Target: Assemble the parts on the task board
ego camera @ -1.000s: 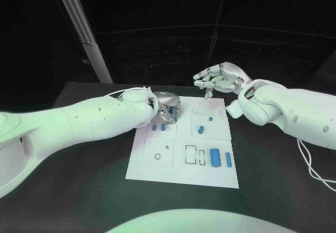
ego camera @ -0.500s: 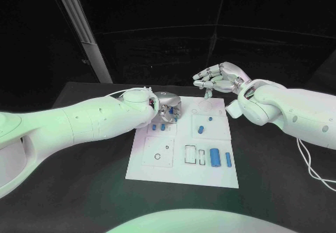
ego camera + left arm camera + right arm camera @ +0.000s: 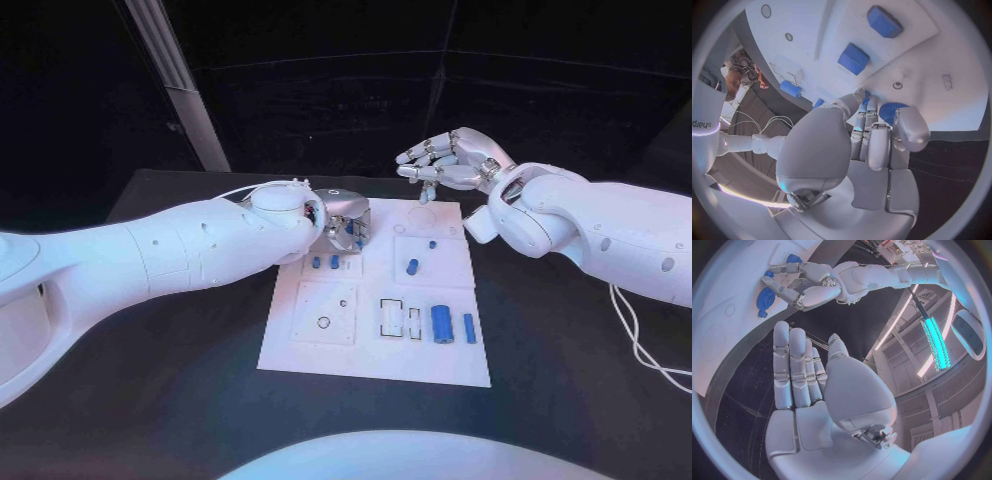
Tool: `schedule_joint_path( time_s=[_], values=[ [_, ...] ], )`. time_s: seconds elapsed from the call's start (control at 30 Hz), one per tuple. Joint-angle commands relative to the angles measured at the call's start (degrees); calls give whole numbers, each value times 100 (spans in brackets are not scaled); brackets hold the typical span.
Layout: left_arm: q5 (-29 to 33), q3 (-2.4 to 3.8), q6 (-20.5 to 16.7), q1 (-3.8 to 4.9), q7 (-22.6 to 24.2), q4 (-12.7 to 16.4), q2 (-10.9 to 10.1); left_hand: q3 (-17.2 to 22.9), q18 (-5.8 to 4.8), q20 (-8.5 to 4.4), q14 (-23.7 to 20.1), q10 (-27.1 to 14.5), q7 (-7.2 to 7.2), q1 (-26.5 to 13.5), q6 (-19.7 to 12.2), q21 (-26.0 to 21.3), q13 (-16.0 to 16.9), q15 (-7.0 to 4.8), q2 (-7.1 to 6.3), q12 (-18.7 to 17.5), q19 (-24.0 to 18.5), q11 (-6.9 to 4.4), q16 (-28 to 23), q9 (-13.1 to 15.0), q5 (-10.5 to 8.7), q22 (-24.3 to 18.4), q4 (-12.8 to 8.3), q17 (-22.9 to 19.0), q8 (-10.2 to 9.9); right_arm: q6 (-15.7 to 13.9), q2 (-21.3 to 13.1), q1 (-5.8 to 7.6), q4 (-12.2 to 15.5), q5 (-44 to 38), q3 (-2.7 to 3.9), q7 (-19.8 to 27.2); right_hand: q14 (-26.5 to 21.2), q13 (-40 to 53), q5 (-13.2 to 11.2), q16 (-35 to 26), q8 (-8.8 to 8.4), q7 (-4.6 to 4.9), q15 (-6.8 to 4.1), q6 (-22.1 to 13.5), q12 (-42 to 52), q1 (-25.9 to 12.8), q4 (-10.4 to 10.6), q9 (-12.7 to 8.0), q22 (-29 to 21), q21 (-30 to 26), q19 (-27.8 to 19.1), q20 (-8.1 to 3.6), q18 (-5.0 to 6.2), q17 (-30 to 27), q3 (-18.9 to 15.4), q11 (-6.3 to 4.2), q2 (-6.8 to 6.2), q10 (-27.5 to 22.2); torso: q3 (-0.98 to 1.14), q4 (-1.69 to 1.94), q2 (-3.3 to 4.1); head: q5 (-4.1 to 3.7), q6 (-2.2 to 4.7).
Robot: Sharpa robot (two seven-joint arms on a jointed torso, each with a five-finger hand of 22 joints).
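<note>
Left wrist view: blue gear point(image 3: 893, 111) under fingertips point(image 3: 878, 162).

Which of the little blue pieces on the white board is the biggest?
The wide blue block near the task board's near-right corner. It is plainly thicker than the slim piece right beside it and the small ones farther up.

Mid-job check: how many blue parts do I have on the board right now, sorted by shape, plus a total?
Long blue parts, side by side near the task board's right edge: 2
Short blue parts, farther up the board: 4
Round blue parts at the left hand's fingertips: at least 2
Total: at least 8
</note>
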Motion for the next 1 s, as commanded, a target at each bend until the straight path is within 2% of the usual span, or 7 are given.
schedule_joint_path(
  time_s=[0.03, 0.13, 0.23, 0.43, 0.57, 0.77, 1.0],
  values=[
    [-9, 0, -211, -8, 75, 65, -65, 42, -101, -15, 180, 57, -7, -2, 61, 40, 21, -47, 70, 0, 20, -9, 21, 10, -2, 34, -14, -11, 11, 34, 4, 10, 1, 21, 3, 55, -39, -5, 36, -23, 16, 5, 18, -49, 24, 2, 21, 5, -7, -23, -51, 4, 23, -8, 1, 0, 42, -36, 0, 9, -7, -2, 11],
    [32, 17, -302, -2, 118, 158, -138, 52, -103, -15, 179, 63, -7, -3, 66, 52, 22, -47, 67, -5, 25, -9, 19, 10, -2, 48, -25, -18, 9, 30, 0, 10, 0, 21, 3, 58, -39, -10, 39, -23, 20, 6, 18, -49, 27, 3, 25, 5, -7, -24, -51, 4, 23, -10, 7, 0, 54, -35, 1, 11, -10, 2, 19],
    [120, 71, -343, 9, 135, 266, -216, 60, -105, -16, 179, 62, -4, -8, 65, 58, 20, -46, 57, -15, 27, -6, 19, 8, -3, 55, -36, -20, 3, 27, -7, 10, 1, 21, 3, 59, -39, -10, 39, -23, 20, 6, 18, -49, 27, 3, 25, 5, -7, -24, -51, 4, 23, -10, 7, 0, 54, -35, 2, 11, -8, 2, 43],
    [300, 286, -366, 20, 100, 510, -421, 74, -105, -15, 178, 59, 1, -25, 59, 57, 17, -42, 43, -36, 26, -1, 18, 4, -3, 57, -48, -26, -10, 25, -20, 10, 2, 21, 3, 61, -39, -10, 39, -23, 20, 6, 18, -49, 27, 3, 25, 5, -7, -24, -51, 4, 23, -10, 7, 0, 54, -35, -5, 18, -2, 13, 65],
    [355, 379, -374, 28, 63, 613, -570, 74, -105, -15, 178, 59, 1, -25, 59, 57, 17, -42, 43, -36, 26, -1, 18, 4, -3, 57, -48, -26, -10, 25, -28, 9, 4, 21, 3, 60, -39, -10, 39, -23, 20, 6, 18, -49, 27, 3, 25, 5, -7, -24, -51, 4, 23, -10, 7, 0, 54, -35, 0, 21, -5, 26, 66],
    [495, 426, -282, 42, -6, 687, -773, 78, -107, -13, 177, 64, 4, -40, 60, 64, 16, -39, 33, -44, 27, 2, 17, 3, -4, 66, -53, -30, -16, 27, -35, 9, 5, 21, 3, 59, -39, -10, 39, -23, 20, 6, 18, -49, 27, 3, 25, 5, -7, -24, -51, 4, 23, -10, 7, 0, 54, -35, 0, 8, 0, 40, 70],
    [617, 434, -50, 46, -82, 739, -981, 76, -107, -9, 176, 77, 4, -90, 67, 60, 15, -34, 7, -66, 23, 5, 17, 1, -6, 68, -54, -35, -28, 27, -40, 9, 5, 21, 3, 54, -39, -10, 39, -23, 20, 6, 18, -49, 27, 3, 25, 5, -7, -24, -51, 4, 23, -10, 7, 0, 54, -35, 0, 3, 6, 44, 63]
  ],
)
